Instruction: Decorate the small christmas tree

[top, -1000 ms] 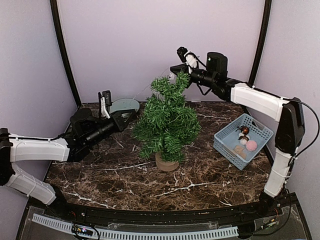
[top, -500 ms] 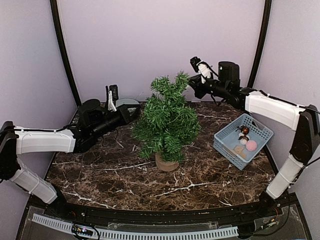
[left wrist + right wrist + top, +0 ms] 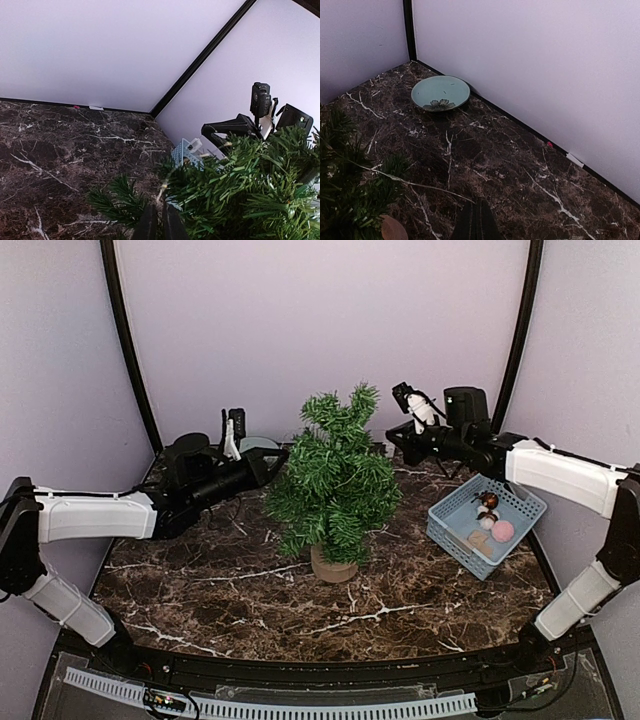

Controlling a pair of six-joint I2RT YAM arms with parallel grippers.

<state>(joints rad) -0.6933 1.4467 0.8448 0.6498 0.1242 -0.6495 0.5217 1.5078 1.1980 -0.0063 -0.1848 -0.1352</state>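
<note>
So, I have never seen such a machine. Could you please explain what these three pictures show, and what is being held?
This is a robot with two arms, fixed at the near edge of a dark marble table. One picture looks down from above and behind them. The other two come from small cameras on the wrists, each looking along its own hand. On the table stand the small christmas tree, a blue basket with a few ornaments, and a pale green plate. The left hand is at the branches, the right hand beside the tree. Both look closed; I see a thin pale string held.
</note>
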